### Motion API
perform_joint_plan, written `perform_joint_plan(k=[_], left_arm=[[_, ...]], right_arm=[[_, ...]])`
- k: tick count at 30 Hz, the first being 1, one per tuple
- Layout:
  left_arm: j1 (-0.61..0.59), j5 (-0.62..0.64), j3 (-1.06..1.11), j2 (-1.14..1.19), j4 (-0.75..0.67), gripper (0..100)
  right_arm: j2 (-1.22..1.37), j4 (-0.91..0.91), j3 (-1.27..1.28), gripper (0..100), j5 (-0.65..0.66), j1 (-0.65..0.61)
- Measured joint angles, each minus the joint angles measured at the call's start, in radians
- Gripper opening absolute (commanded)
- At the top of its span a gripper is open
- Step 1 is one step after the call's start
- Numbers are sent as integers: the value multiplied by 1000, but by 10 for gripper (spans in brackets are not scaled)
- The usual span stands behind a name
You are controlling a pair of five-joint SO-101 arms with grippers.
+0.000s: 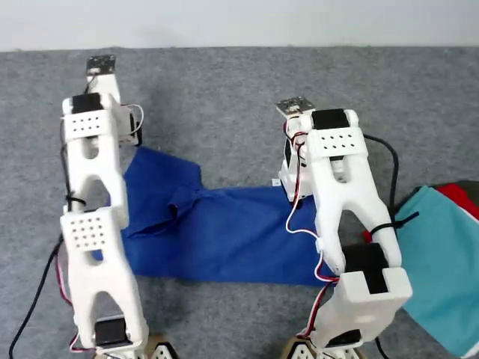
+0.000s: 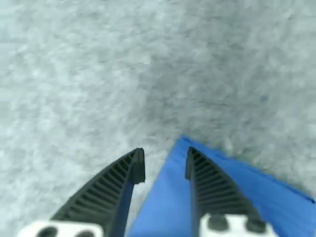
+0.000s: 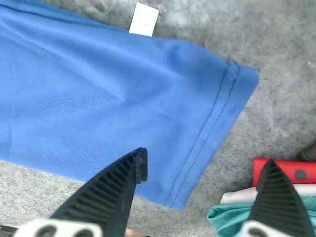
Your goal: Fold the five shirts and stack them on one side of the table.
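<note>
A grey worktop [image 1: 224, 97] with a felted, fuzzy nap is seen in the high view. Across its middle a blue shirt [image 1: 224, 235] of smooth knit cloth is spread flat. One part is doubled over towards the left edge, so that soft creases are formed there. Two arms of white moulded plastic, the left arm [image 1: 93, 224] and the right arm [image 1: 348, 194], are extended from the near edge over the two ends of this shirt; round perforations are seen on their housings.

At the right edge a teal shirt [image 1: 441, 262] is laid in a broad smooth sheet, with a red shirt [image 1: 460, 196] touching its far side. In the right wrist view a folded white garment [image 3: 237, 197] is seen between the red and teal cloth.

The right hand [image 3: 206, 165] is held wide open above the blue shirt's hem, where a double line of stitching is seen. The left hand [image 2: 164, 165] is parted only narrowly, nothing being gripped, over a pointed corner of the blue cloth. The fingers [image 2: 106, 190] are black and ribbed.

A small white rectangular label [image 3: 144, 19] protrudes from the shirt's far edge.
</note>
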Motion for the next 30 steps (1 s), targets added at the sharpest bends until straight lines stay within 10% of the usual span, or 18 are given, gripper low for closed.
perform_joint_plan(k=[9,30], left_arm=[[26,-2,-390,287,83,146],[40,-9,-422,304,160,16]], right_arm=[[0,0,0,351,0,-2],[0,0,0,351,0,-9]])
